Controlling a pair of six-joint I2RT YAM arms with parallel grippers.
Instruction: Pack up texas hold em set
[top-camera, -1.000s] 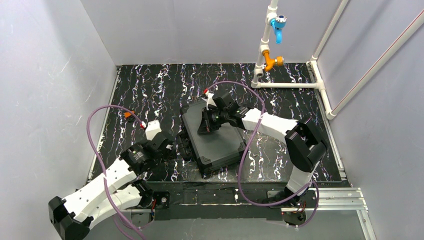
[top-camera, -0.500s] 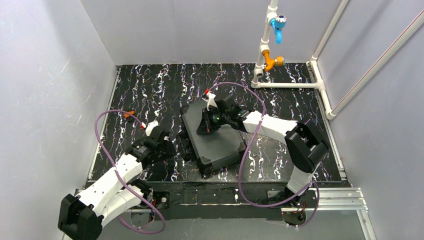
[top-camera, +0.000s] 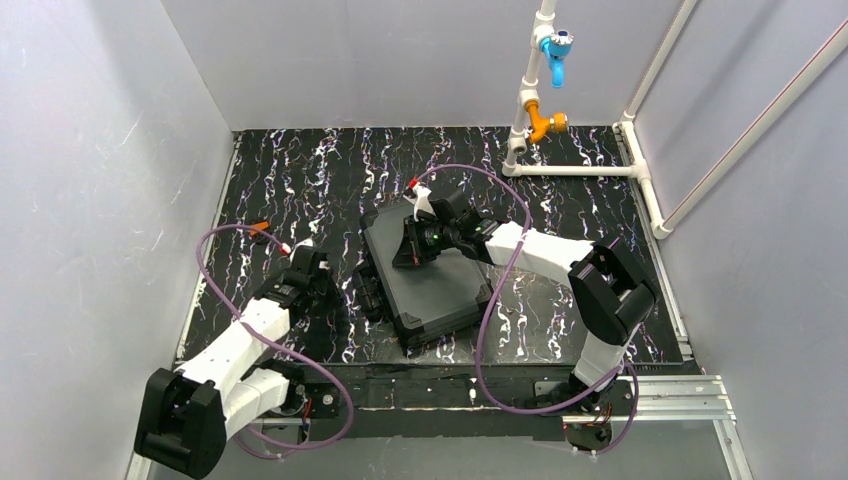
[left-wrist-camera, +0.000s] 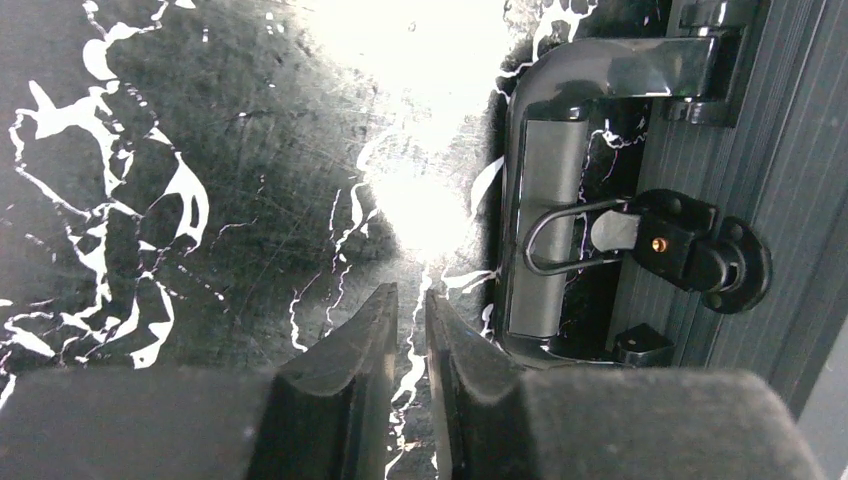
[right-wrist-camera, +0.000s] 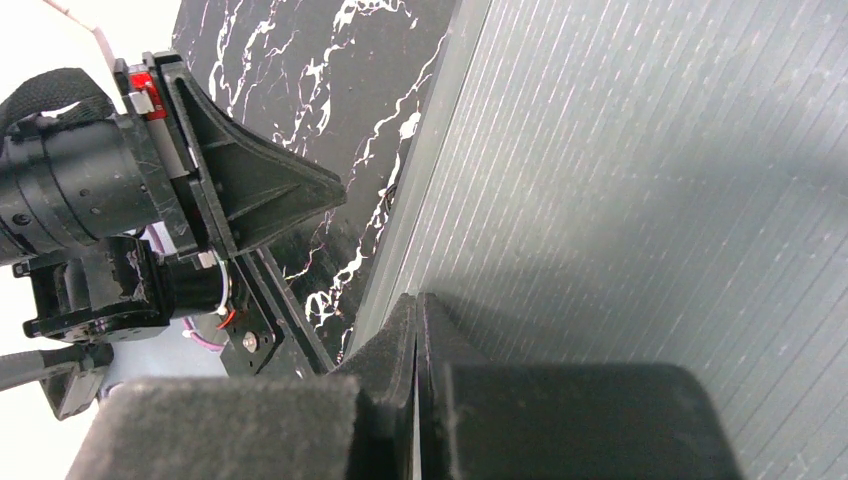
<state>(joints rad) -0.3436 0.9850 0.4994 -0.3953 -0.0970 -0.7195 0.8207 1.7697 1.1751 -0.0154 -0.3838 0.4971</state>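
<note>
The black hard case (top-camera: 440, 285) lies closed and flat in the middle of the table. My right gripper (top-camera: 410, 248) is shut and rests on the ribbed lid (right-wrist-camera: 650, 180) near its left edge, with nothing between the fingertips (right-wrist-camera: 416, 300). My left gripper (top-camera: 318, 262) hovers low over the marble table just left of the case, its jaws almost together and empty (left-wrist-camera: 411, 295). The case's handle (left-wrist-camera: 545, 225) and a wire latch (left-wrist-camera: 690, 250) show right beside it. Chip rolls, card decks, discs and markers are out of view.
A small orange thing (top-camera: 258, 228) lies near the table's left edge. A white pipe frame (top-camera: 520, 140) with blue and orange fittings stands at the back right. Grey walls close in the left, back and right sides. The left arm (right-wrist-camera: 120, 200) shows in the right wrist view.
</note>
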